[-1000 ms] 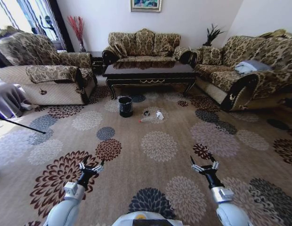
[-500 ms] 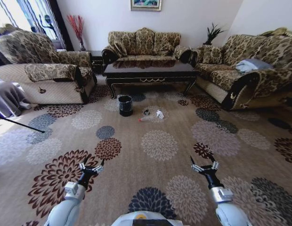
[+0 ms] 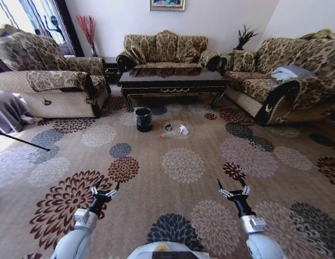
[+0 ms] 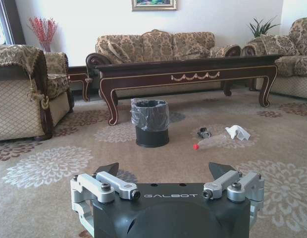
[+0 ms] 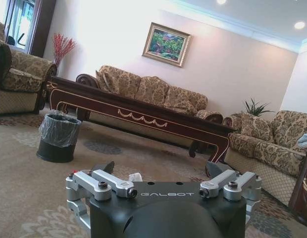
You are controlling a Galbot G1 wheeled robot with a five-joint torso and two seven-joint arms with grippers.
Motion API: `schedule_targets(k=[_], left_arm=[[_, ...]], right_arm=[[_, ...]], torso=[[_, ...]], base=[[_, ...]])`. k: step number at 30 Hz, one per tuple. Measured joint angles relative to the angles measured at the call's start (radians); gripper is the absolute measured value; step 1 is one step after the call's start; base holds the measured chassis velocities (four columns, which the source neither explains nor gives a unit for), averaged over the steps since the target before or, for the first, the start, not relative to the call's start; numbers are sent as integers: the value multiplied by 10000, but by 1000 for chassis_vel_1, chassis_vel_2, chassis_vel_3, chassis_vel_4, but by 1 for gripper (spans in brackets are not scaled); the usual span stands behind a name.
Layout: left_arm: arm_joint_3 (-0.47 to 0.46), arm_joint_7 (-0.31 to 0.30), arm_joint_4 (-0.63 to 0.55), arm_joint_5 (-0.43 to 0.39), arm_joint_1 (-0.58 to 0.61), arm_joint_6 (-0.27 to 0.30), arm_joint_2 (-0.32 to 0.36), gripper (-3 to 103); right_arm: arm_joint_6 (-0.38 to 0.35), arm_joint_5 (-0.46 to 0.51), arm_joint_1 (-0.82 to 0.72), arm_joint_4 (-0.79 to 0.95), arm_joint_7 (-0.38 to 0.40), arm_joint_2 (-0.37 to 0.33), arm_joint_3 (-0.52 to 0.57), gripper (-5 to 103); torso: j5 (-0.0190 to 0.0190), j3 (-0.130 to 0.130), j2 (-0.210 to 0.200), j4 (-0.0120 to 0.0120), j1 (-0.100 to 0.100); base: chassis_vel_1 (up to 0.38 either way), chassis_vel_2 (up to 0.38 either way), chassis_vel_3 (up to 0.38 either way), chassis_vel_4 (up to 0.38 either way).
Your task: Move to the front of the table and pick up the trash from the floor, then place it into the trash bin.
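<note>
Counter (image 4: 193,74): glossy dark wood. Trash bin (image 4: 150,123): shiny plastic liner. Bottle (image 4: 213,142): clear plastic. Paper (image 4: 238,132): crumpled white. Floor carpet (image 3: 183,162): matt woven pile.

In the right wrist view the pincer (image 5: 162,171) hides most of the trash (image 5: 135,176).

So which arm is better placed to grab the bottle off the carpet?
Neither by much: the bottle lies far ahead, near centre. Left gripper and right gripper both hang open, level; slight edge right, since the trash bin stands left.
</note>
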Motion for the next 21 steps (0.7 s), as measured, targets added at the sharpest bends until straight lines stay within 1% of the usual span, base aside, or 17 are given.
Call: schedule_targets(k=[3,6,7,11,13,14,17,19,21], left_arm=[[-1,-13,-73,7,12,14,12,100],[-13,-14,-92,7,7,18,29,100],[-25,-17,-103,7,-1,21,39,100],[-35,-18,-120,5,-4,24,35,100],[-67,-22,-120,5,-61,24,5,100],[-67,-22,-120,5,-61,24,5,100],[-92,-35,-132,-8,-109,29,3,100],[-93,-35,-141,-10,-108,30,6,100],[-75,-36,-154,-13,-88,24,13,100]], right_arm=[[61,0,12,1,0,17,5,100],[76,0,12,14,-6,24,6,100],[132,-9,12,28,-10,45,5,100],[193,-18,14,61,-12,54,5,100],[218,-18,17,70,-12,41,5,100],[218,-18,17,70,-12,41,5,100],[244,-23,-16,91,-13,49,7,100],[247,-28,-21,94,-13,56,7,100],[252,-37,-19,103,-14,95,7,100]], torso=[[0,-105,-159,0,-55],[0,-149,-230,0,-80],[0,-205,-311,0,-105],[0,-302,-432,0,-130],[0,-401,-555,1,-153],[0,-401,-555,1,-153],[0,-513,-712,0,-201],[0,-535,-741,0,-208],[1,-636,-860,0,-224]], base=[[0,0,0,0],[0,0,0,0],[0,0,0,0],[0,0,0,0],[0,0,0,0],[0,0,0,0],[0,0,0,0],[0,0,0,0],[0,0,0,0]])
